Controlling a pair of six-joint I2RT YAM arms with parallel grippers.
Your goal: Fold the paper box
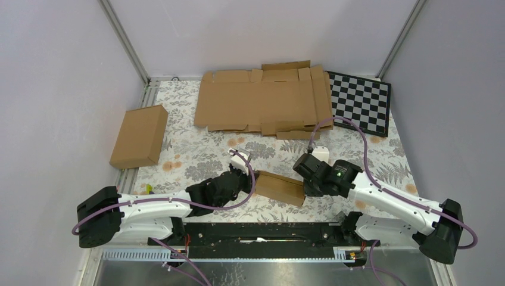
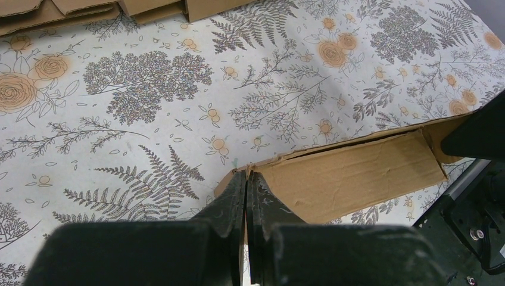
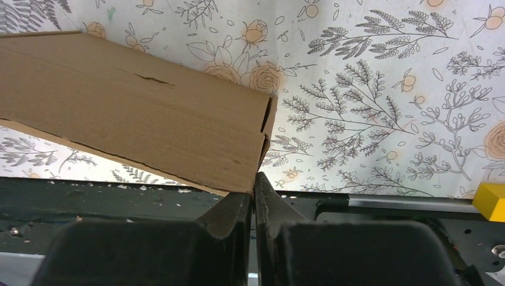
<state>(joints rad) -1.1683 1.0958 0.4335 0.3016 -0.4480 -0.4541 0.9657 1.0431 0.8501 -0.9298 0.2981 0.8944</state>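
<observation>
A small brown cardboard box is held between my two grippers near the table's front edge. My left gripper is shut on the box's left end wall; in the left wrist view the box runs to the right from my closed gripper. My right gripper is shut on the box's right end wall; in the right wrist view the box runs to the left from my closed gripper. The box's top panel looks closed.
A large flat unfolded cardboard sheet lies at the back. A folded brown box lies at the left edge. A checkerboard lies at the back right. A black rail runs along the front edge. A yellow block shows at the right.
</observation>
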